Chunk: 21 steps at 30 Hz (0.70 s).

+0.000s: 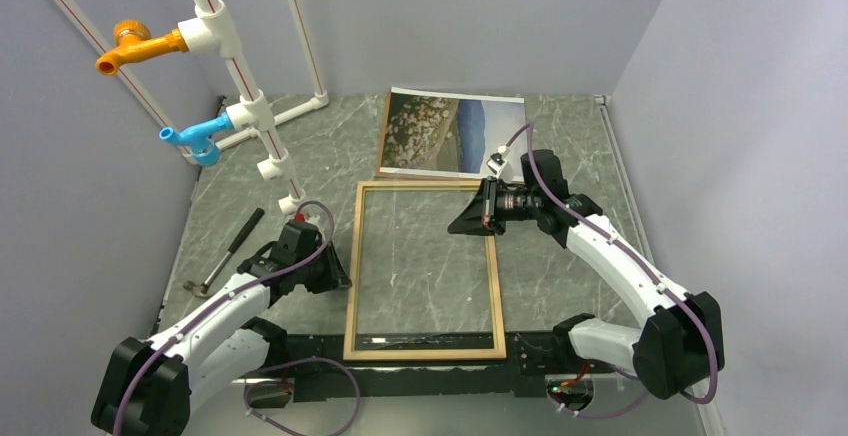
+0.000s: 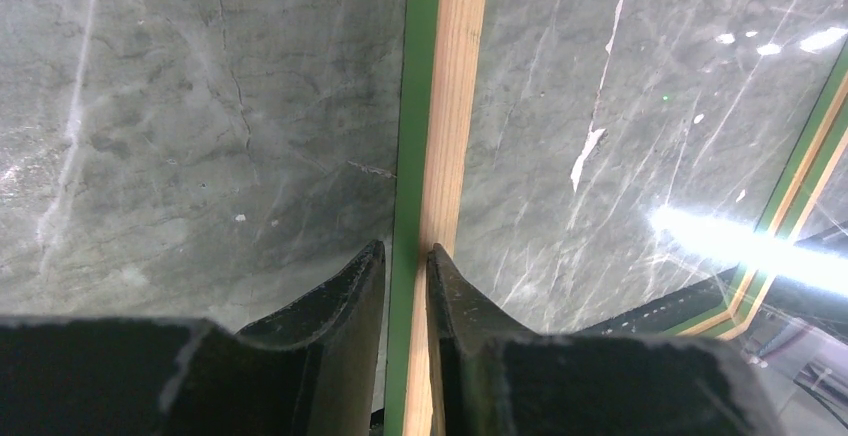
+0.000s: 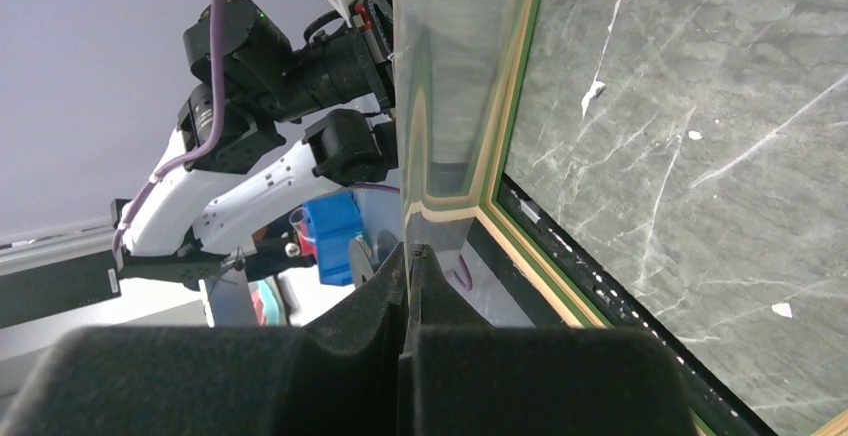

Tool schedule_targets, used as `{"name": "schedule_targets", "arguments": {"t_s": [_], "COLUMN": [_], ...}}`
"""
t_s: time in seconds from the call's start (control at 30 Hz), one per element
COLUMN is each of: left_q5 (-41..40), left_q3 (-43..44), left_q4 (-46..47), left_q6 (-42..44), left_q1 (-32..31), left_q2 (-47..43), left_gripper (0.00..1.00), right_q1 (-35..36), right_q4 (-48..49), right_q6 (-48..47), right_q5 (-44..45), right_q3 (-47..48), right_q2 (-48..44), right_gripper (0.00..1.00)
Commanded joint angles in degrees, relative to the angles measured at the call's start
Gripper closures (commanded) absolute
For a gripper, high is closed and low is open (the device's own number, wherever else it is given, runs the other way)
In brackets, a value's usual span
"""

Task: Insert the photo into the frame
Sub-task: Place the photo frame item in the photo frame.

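Where the grey marbled bench (image 1: 330,146) meets the left wall, a hammer (image 1: 228,251) lies flat with its head toward the near edge. Behind it stands a white pipe rack (image 1: 240,66) carrying an orange tap (image 1: 135,46) and, lower down, a blue tap (image 1: 195,136).

Just right of the hammer, the left hand (image 1: 338,274) sits at the left rail of the frame (image 1: 425,353). In the left wrist view this hand (image 2: 405,261) straddles that rail: one finger is on the green side and one on the pale wood side, both closed against it, so the rail is clamped between them.

The frame occupies the bench centre, pale wood face up, with the marbled surface visible through its pane. Its near rail overlaps the black bar between the arm bases. Whether it lies fully flat cannot be told.

Beyond the frame's far rail, and apart from it, the photo (image 1: 452,134) lies picture side up on the bench, clear of both hands.

The right hand (image 1: 462,220) reaches in across the upper part of the frame's right rail. In the right wrist view its fingers (image 3: 385,296) are drawn together to a thin seam with a clear sheet's edge (image 3: 500,136) at their tips, and the grip appears closed on that edge.
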Motion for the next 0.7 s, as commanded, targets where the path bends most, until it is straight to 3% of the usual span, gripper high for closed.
{"name": "schedule_targets", "arguments": {"t_s": [0.0, 0.67], "left_q5": [-2.8, -2.5], "left_q3": [-0.4, -0.4], "left_q4": [-0.9, -0.5], "left_q6": [2.2, 2.7], "left_q1": [0.2, 0.3], "left_q2": [0.7, 1.6], "left_gripper": [0.74, 0.76], "right_q1": [0.9, 1.4], "right_q4": [2.4, -0.7], "right_q6": [0.9, -1.5], "right_q5": [-0.4, -0.4], "right_q3": [2.4, 7.7], "right_q2": [0.0, 2.2], "right_gripper": [1.00, 1.00]}}
